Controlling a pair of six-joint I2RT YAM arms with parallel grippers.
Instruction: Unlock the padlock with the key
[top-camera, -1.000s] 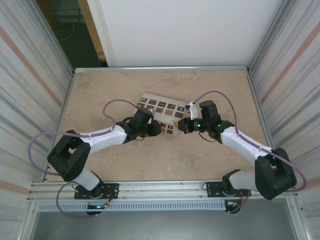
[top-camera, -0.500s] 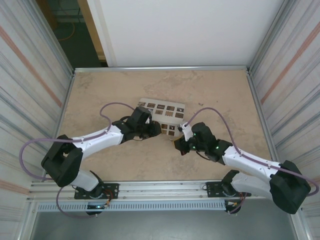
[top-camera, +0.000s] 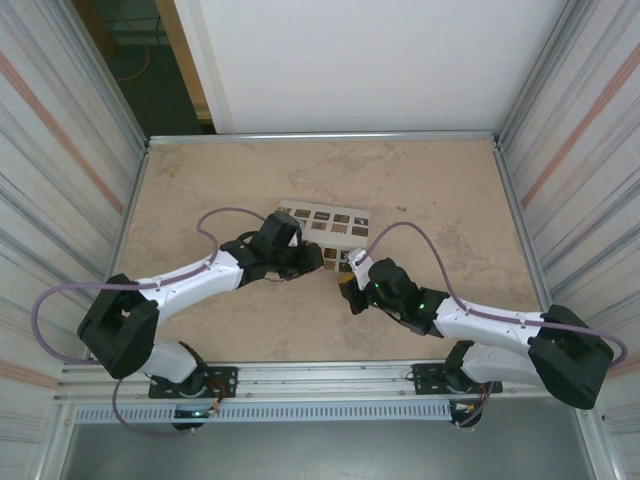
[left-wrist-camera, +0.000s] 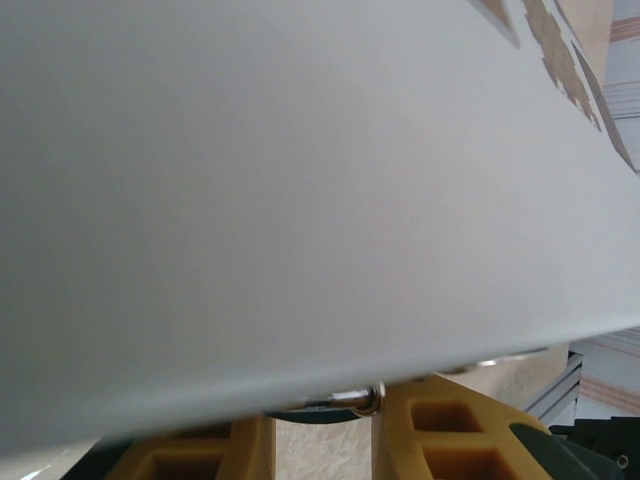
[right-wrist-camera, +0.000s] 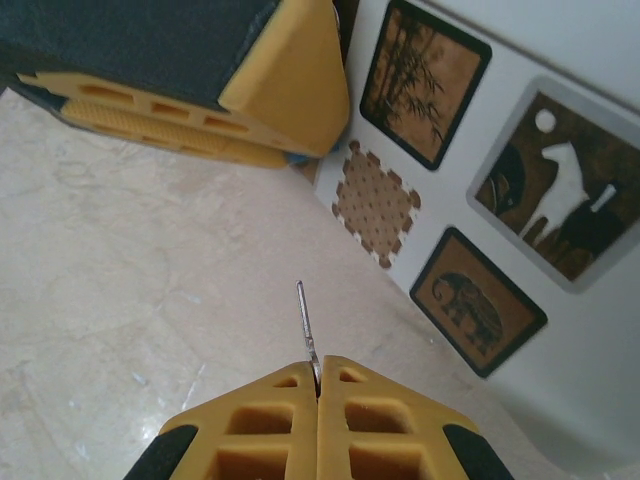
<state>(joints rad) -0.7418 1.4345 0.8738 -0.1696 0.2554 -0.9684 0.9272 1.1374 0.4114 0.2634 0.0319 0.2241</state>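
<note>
Glimpses of the padlock (left-wrist-camera: 350, 400) are showing between the yellow fingers (left-wrist-camera: 440, 440) of the left gripper (top-camera: 314, 260). In the left wrist view its pale metal loop is peeking out from under the blurred white edge of the box (top-camera: 322, 222) and touching the right-hand finger. In the right wrist view a blue speck is showing at the tips of those fingers. The left gripper is pinching the padlock, its fingers standing only a narrow gap apart, though most of the lock's body is hiding from view. All this is sitting near the middle of the desk (top-camera: 220, 180), right at the near edge of the box.

The key (right-wrist-camera: 304, 322) is jutting from the right gripper (right-wrist-camera: 318, 368), whose fingers are pressing together on it so that just a thin blade is sticking out. The blade is pointing toward the box and the left gripper, with bare desk lying between its tip and them. From above, the right gripper is sitting just to the near right of the left one, the two apart.

The box is showing a white top printed with dark patterned squares. Purple cables (top-camera: 230, 215) are looping above the desk, and ribbed metal walls (top-camera: 60, 150) are standing at left and right.
</note>
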